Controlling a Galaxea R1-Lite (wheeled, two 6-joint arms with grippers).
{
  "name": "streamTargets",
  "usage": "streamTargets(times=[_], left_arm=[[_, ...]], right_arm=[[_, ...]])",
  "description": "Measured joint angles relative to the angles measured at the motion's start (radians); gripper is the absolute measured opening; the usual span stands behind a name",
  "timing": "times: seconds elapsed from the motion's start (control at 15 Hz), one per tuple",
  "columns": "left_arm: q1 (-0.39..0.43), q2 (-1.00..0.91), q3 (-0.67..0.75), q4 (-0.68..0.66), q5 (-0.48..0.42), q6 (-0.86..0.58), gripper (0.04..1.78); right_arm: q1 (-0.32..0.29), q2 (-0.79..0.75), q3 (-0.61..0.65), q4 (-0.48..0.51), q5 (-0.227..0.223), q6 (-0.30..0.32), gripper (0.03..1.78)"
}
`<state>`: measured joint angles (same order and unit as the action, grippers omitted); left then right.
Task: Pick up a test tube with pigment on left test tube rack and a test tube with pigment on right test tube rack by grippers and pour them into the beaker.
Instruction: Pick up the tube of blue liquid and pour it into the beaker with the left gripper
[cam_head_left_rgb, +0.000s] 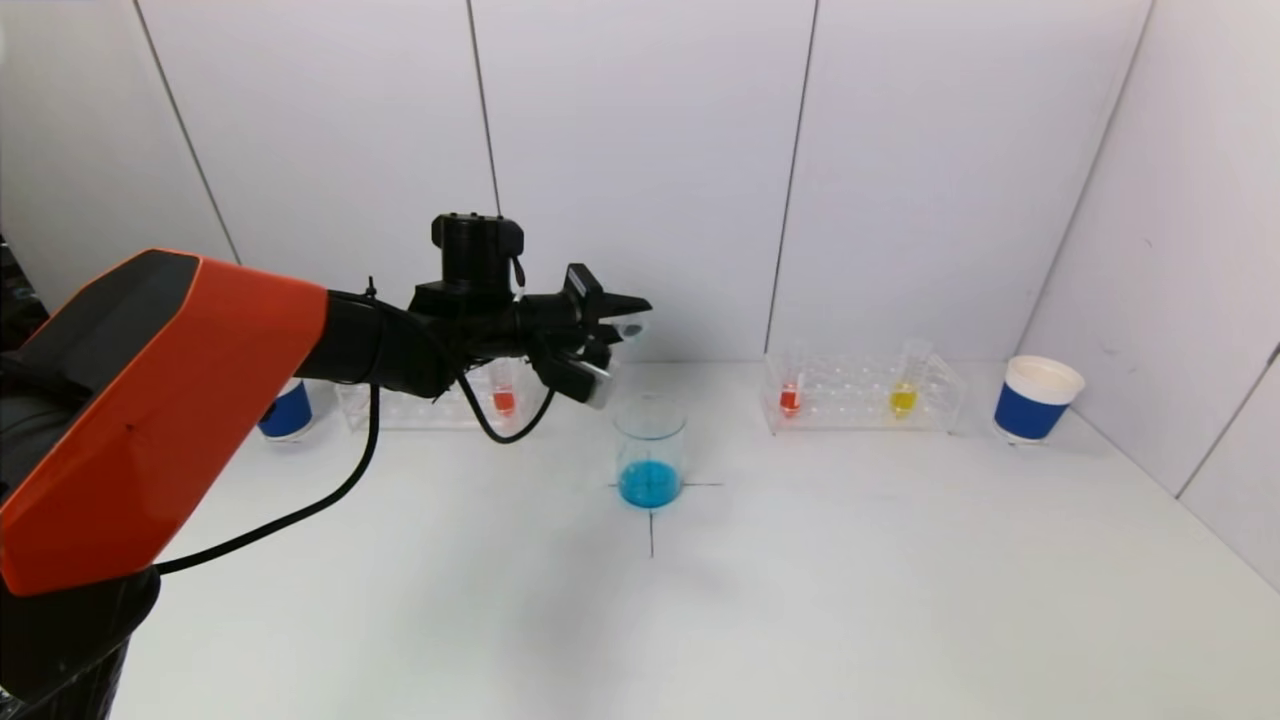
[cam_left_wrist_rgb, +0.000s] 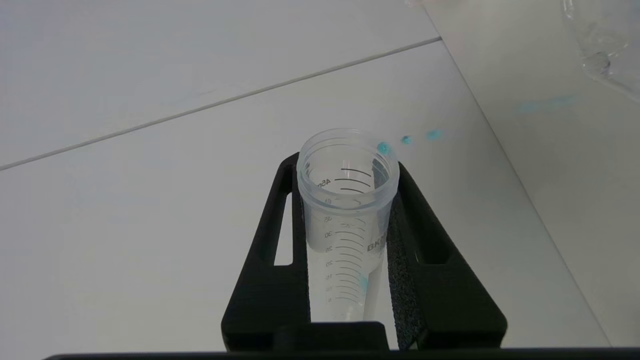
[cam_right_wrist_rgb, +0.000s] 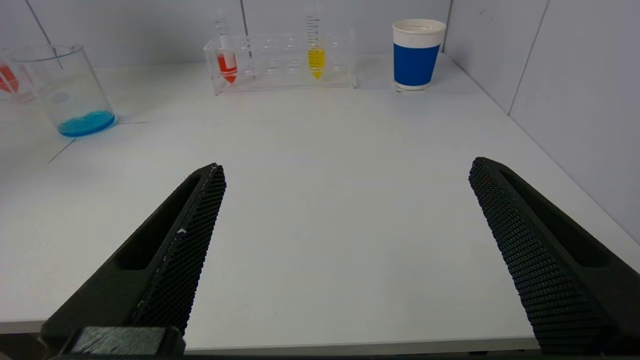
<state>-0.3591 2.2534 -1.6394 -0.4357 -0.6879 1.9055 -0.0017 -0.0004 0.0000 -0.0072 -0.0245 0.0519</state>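
Two grippers: left gripper (cam_head_left_rgb: 618, 350) clamps an emptied test tube (cam_left_wrist_rgb: 347, 220) at beaker's (cam_head_left_rgb: 650, 450) 12 o'clock; right gripper (cam_right_wrist_rgb: 345, 245) gapes wide.

Bright, even light — soft shadows, sharp.

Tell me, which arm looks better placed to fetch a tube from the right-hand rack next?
The right. Its right gripper is open and empty, facing the right rack. The left gripper is shut on the emptied tube above the beaker.
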Motion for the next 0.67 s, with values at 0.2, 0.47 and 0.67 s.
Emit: streamTargets(times=[0.2,0.47,0.67], left_arm=[[-0.004,0.002,-0.009,0.006,0.001,0.013,0.45],[-0.004,0.004,-0.01,0.006,0.001,0.024,0.45],[-0.004,0.006,-0.006,0.005,0.002,0.024,0.45]], right_arm=[[0.0,0.0,0.0,0.0,0.0,0.0,1.77],[0.0,0.0,0.0,0.0,0.0,0.0,1.77],[0.0,0.0,0.0,0.0,0.0,0.0,1.77]])
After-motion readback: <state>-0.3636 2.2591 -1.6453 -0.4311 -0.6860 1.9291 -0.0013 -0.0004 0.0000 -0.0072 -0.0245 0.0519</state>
